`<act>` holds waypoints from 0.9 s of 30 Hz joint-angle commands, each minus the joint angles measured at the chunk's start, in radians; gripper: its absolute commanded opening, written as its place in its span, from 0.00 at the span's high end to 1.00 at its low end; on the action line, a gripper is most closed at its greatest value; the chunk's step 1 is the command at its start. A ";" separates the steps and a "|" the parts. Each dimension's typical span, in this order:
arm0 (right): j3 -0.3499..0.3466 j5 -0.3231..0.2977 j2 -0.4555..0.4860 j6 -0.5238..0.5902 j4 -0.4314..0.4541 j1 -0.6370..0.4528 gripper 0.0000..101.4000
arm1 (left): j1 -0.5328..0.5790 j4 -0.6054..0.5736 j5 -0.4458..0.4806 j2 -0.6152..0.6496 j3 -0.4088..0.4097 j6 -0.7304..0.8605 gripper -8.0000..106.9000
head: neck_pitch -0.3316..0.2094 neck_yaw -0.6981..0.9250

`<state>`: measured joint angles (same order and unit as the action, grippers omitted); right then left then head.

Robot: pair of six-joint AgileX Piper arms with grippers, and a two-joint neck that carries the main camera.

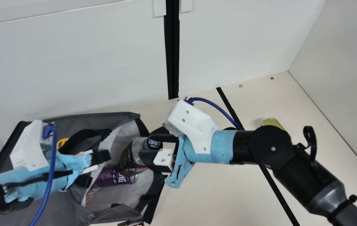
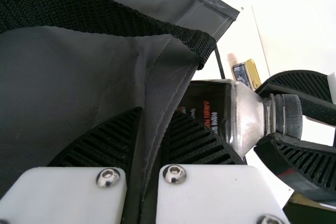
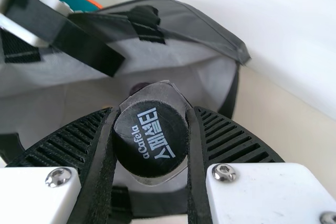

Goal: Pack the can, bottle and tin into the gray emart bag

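The right gripper [image 1: 147, 146] is closed about the neck end of a dark plastic bottle with a black cap [image 1: 129, 160], tilted in the mouth of the gray fabric emart bag [image 1: 115, 118]; the bag's side hides its lower end in the left wrist view. The left gripper [image 1: 95, 169] pinches the bag's edge. Inside lies a purple metal can [image 1: 107, 176], partly covered. The right arm partly hides a gold-topped tin [image 1: 273, 122] on the cream desk [image 1: 197, 194].

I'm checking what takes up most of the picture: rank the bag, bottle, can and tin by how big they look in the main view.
1. Bag
2. Bottle
3. Can, partly hidden
4. Tin, partly hidden behind the right arm

This ranks only what shows.
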<state>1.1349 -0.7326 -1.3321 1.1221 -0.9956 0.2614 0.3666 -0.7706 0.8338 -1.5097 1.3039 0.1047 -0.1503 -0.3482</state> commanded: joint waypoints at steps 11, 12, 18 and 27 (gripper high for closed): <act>-0.014 0.061 -0.069 0.095 -0.139 0.062 1.00 | 0.000 0.000 0.000 0.000 0.000 0.000 0.84 | -0.024 -0.001; -0.014 0.065 -0.077 0.103 -0.150 0.067 1.00 | 0.000 0.000 0.000 0.000 0.000 0.000 0.84 | -0.024 -0.001; -0.019 0.080 -0.120 0.153 -0.214 0.093 1.00 | 0.000 0.000 0.000 0.000 0.000 0.000 0.84 | -0.024 -0.001; -0.016 0.085 -0.190 0.229 -0.302 0.110 1.00 | 0.000 0.000 0.000 0.000 0.000 0.000 0.84 | -0.024 -0.001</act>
<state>1.1171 -0.6454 -1.5139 1.3408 -1.2874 0.3704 0.3666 -0.7706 0.8338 -1.5097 1.3039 0.1047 -0.1519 -0.3467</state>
